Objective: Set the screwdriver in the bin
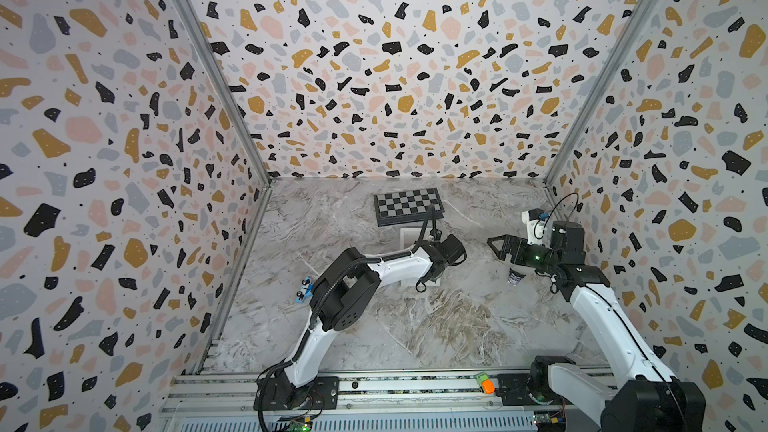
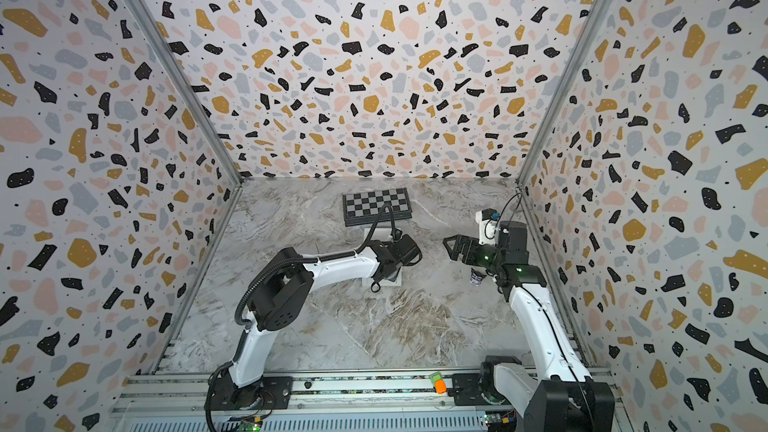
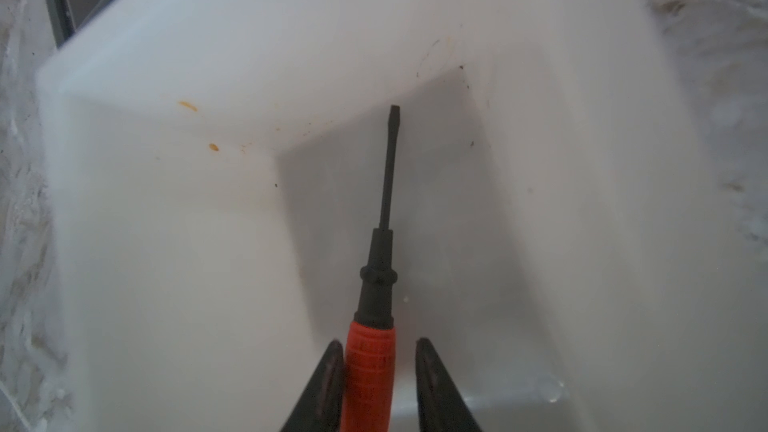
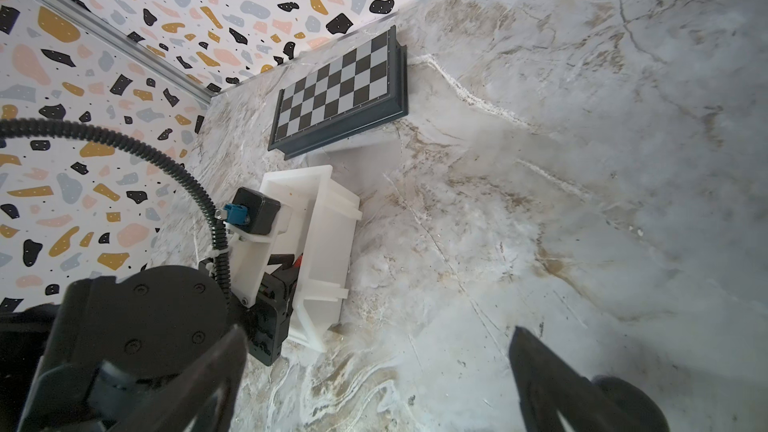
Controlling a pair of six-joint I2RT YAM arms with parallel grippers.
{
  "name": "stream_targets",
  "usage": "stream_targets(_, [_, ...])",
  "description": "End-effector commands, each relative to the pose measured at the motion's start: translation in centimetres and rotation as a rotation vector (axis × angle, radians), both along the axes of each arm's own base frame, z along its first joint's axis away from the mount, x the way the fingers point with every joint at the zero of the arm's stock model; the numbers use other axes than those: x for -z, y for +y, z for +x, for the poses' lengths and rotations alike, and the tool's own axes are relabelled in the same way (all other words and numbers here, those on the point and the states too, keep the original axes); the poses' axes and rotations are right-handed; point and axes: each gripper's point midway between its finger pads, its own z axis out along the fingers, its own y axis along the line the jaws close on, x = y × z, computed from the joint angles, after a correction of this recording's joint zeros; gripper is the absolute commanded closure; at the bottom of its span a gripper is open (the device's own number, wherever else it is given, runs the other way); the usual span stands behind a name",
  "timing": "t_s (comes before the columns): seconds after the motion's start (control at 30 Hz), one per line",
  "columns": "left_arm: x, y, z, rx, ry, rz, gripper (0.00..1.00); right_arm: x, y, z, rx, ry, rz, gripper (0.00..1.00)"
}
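On the marble table [image 1: 415, 326] there are two robot arms, one white bin, one screwdriver, one chessboard, one small blue toy, one small dark cup and, on the front rail, one orange-and-green block [image 1: 485, 382].

Farthest left lies the blue toy [image 1: 304, 289], seen in only one top view; in the other the left arm hides it. Next comes the left gripper [image 3: 378, 351], lowered into the bin [image 3: 166, 243]. Both top views show only corners of the bin under that arm, and no screwdriver at all. The left wrist view shows the screwdriver [image 3: 376, 317] inside the bin, shaft pointing toward a bin wall, its red handle between the two fingers: one finger [image 3: 328, 371] touches it, the other stands slightly clear, so the jaws are narrowly parted and the grip looks loose. The right wrist view gives the bin's outer wall [image 4: 328, 251] and a sliver of red inside it.

Behind the bin lies the chessboard [image 1: 408, 205], near the back wall. To the right, the right gripper [image 1: 498, 248] hangs above the table, its jaws spread wide and empty. Beneath that arm stands the dark cup [image 1: 514, 276].
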Motion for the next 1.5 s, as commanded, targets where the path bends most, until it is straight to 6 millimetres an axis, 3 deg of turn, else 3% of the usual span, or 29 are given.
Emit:
stream_targets(0.0, [-1.1,-0.4,0.7,-0.014,-0.030,-0.024,0.65,-0.9,0.1,-0.3,-0.003,-0.025,0.012,0.01])
stream_targets(0.13, [-1.9,-0.5,0.9,-0.018,-0.043,-0.034,0.65,-1.0,0.1,-0.3,-0.005,-0.025,0.015,0.01])
stream_targets(0.23, [-4.1,-1.1,1.2,-0.015,-0.066,-0.066,0.65,-1.2,0.1,-0.3,-0.002,-0.027,0.012,0.01])
stream_targets(0.5, [-13.3,-3.2,1.7,0.003,-0.153,-0.283,0.59,-1.4,0.7,0.2,0.018,-0.038,0.004,0.01])
stream_targets(0.7, [-21.4,-1.3,1.7,0.023,-0.299,-0.382,0.45,-2.4,1.4,1.3,0.042,-0.066,-0.122,0.01])
stream_targets(0.8, [-25.1,1.3,1.6,0.025,-0.397,-0.419,0.35,-2.6,1.3,2.0,0.059,-0.104,-0.145,0.01])
stream_targets(0.93, [-29.2,6.7,1.2,-0.008,-0.557,-0.494,0.16,-2.7,1.1,2.6,0.086,-0.142,-0.180,0.01])
stream_targets(1.03, [-30.4,11.4,0.8,-0.067,-0.636,-0.514,0.05,-3.0,1.7,2.9,0.088,-0.166,-0.222,0.01])
stream_targets(1.2, [-30.1,18.1,0.2,-0.173,-0.706,-0.456,0.00,-3.2,3.9,3.4,0.054,-0.192,-0.270,0.01])
stream_targets(1.47, [-27.1,26.9,-0.5,-0.283,-0.809,-0.448,0.00,-2.9,10.3,3.8,-0.022,-0.293,-0.362,0.01])
